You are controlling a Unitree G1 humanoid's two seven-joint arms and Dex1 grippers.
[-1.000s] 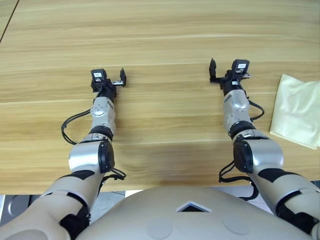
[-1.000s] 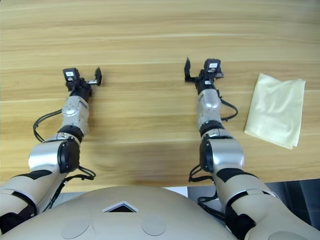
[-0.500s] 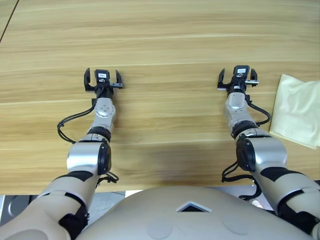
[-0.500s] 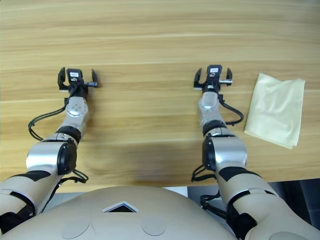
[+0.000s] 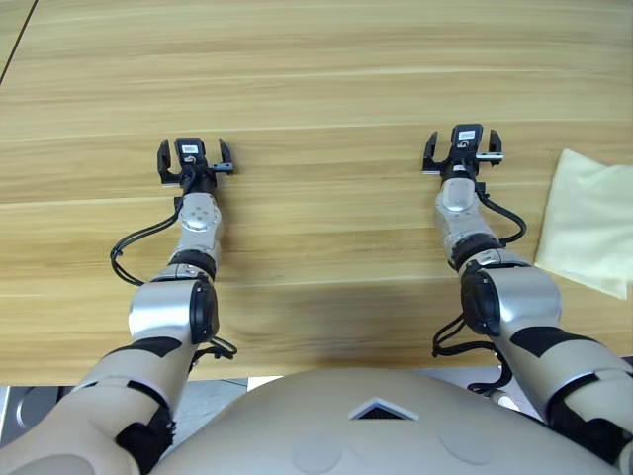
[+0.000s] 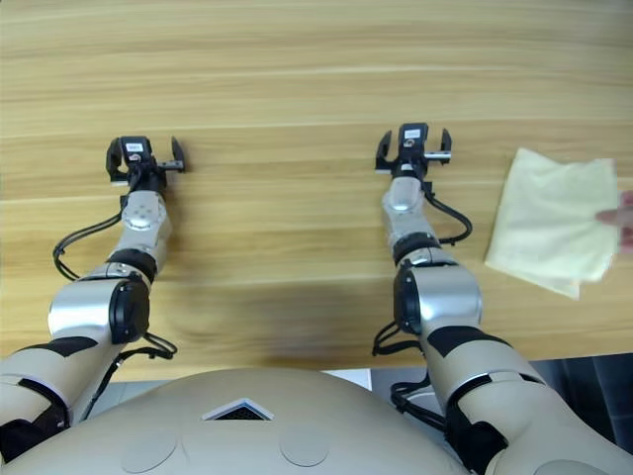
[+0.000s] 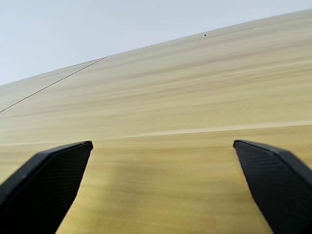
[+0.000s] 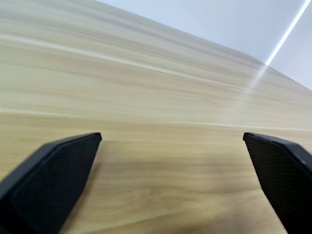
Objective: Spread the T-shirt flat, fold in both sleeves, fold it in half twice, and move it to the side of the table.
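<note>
Fingers of right gripper splayed, T-shirt well apart rightward.

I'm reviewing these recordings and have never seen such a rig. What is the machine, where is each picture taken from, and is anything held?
It is a humanoid robot with two arms, each ending in a two-fingered claw. The two wide pictures look down from its head; the two close ones come from wrist cameras, the black fingers at their edges. The left claw and right claw are open over the wooden table, holding nothing. A folded pale yellow T-shirt lies at the table's right side, a person's hand at its edge.
</note>
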